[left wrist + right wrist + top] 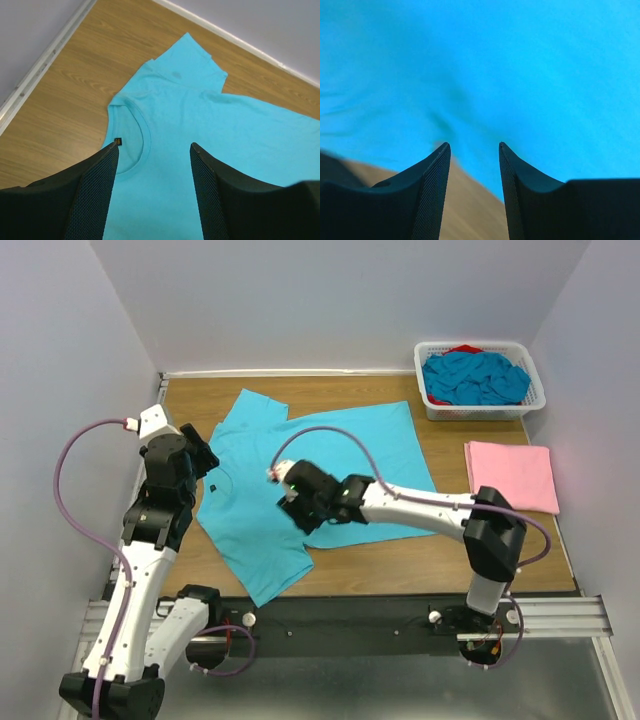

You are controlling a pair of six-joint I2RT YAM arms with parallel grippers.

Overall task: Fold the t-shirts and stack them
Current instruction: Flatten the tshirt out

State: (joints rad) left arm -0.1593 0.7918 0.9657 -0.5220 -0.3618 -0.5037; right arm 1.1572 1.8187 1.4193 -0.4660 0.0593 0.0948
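Observation:
A turquoise t-shirt point(320, 445) lies spread flat on the wooden table, collar toward the left. My left gripper point(208, 460) is open and empty, high above the collar; in the left wrist view point(155, 146) the neckline and its label point(118, 141) show by the left fingertip. My right gripper point(296, 508) is open over the shirt's near part. In the right wrist view point(472, 146) it hovers low over the shirt's point(520, 75) edge, with bare wood beneath the fingers. A folded pale pink t-shirt point(510, 473) lies at the right.
A white lattice basket point(536, 386) at the back right holds several crumpled turquoise shirts point(475, 378) and a bit of red cloth point(464, 349). White walls close in the table's left, back and right sides. A black rail point(350, 612) runs along the near edge.

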